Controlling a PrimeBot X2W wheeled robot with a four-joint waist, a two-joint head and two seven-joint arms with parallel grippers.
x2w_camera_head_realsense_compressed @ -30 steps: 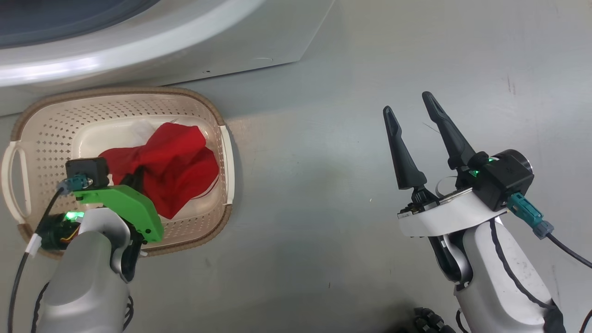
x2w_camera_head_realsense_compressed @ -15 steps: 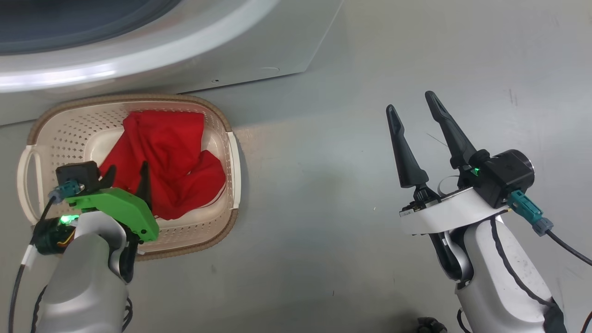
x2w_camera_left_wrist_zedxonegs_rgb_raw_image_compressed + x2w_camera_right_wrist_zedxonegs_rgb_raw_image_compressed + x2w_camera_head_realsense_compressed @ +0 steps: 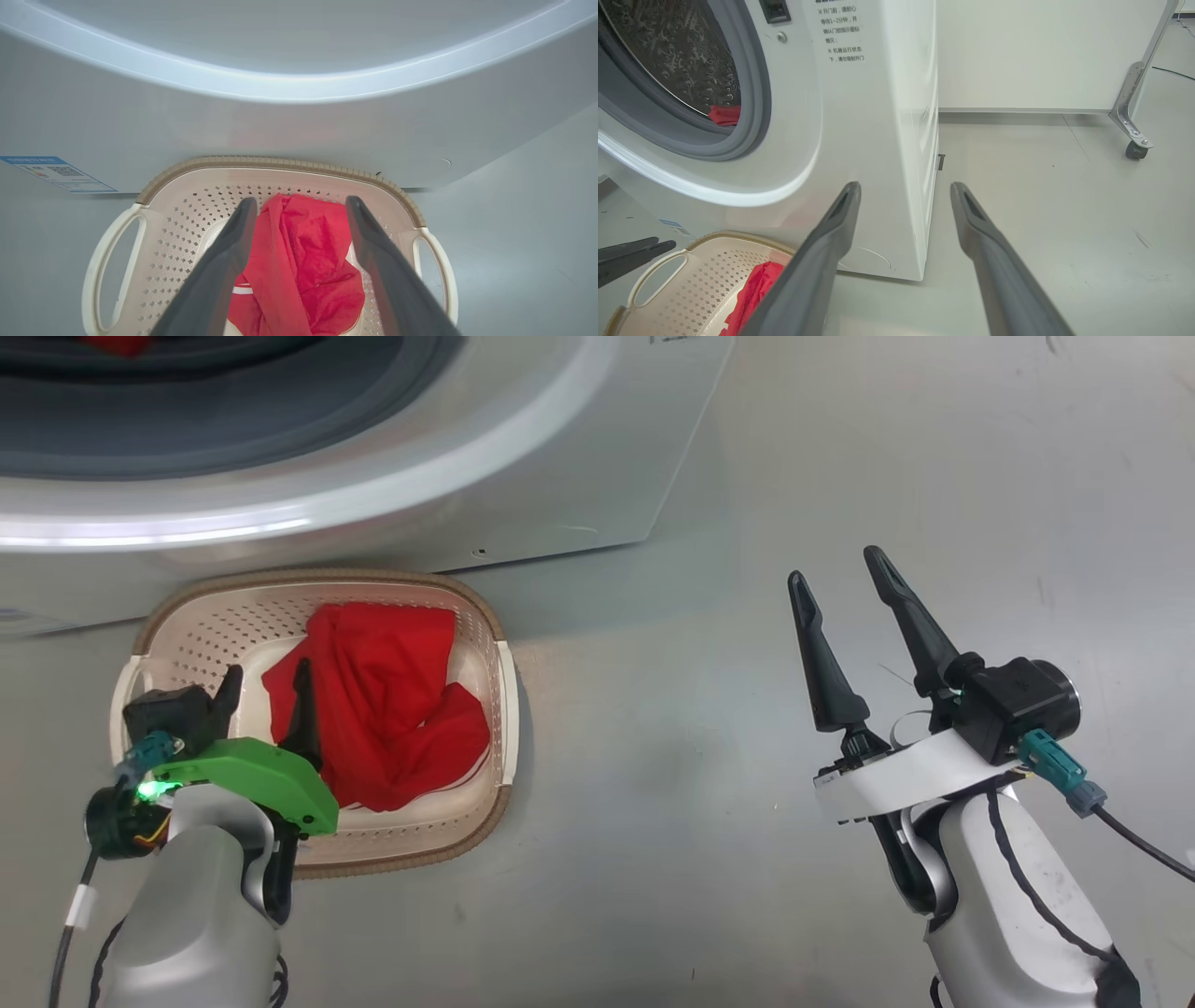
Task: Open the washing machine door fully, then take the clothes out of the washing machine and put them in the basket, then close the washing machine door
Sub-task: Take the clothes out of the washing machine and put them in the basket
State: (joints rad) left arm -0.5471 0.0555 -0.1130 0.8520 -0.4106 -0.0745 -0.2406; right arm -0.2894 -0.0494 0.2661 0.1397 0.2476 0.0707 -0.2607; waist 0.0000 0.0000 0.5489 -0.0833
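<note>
1. Nearest me on the left, the left pincer (image 3: 268,667) hangs over the near-left part of the basket (image 3: 505,681). Its two dark fingers are spread wide and hold nothing.
2. Off to the right, the right pincer (image 3: 834,565) stands over the bare grey floor (image 3: 672,728), well apart from the basket. Its jaws are also wide apart and empty, and its fingers point toward the far side.
3. The basket sits on the floor just in front of the foot of the washing machine (image 3: 523,485). It is cream with perforated sides, a brown woven-look rim and a pale handle at each short end.
4. The clothes (image 3: 392,709) lie inside the basket as a crumpled bright red heap covering its middle and right. A sliver of white trim shows at the heap's near edge. In the left wrist view the heap lies between and below the spread fingers. I cannot tell whether either finger touches the cloth.
5. Behind the basket rises the white front of the washing machine, its curved face bulging out above the basket's far rim. A small blue sticker (image 3: 58,173) sits low on that front, to the left of the basket.
6. Higher up is the round port, with its grey rubber ring (image 3: 756,102) and the perforated steel drum (image 3: 682,60) behind it. A scrap of red cloth (image 3: 725,114) rests at the drum's lower lip.
7. Farthest off, to the right of the machine, is a white wall panel (image 3: 1041,51), and beside it a metal leg (image 3: 1134,107) on a caster.
</note>
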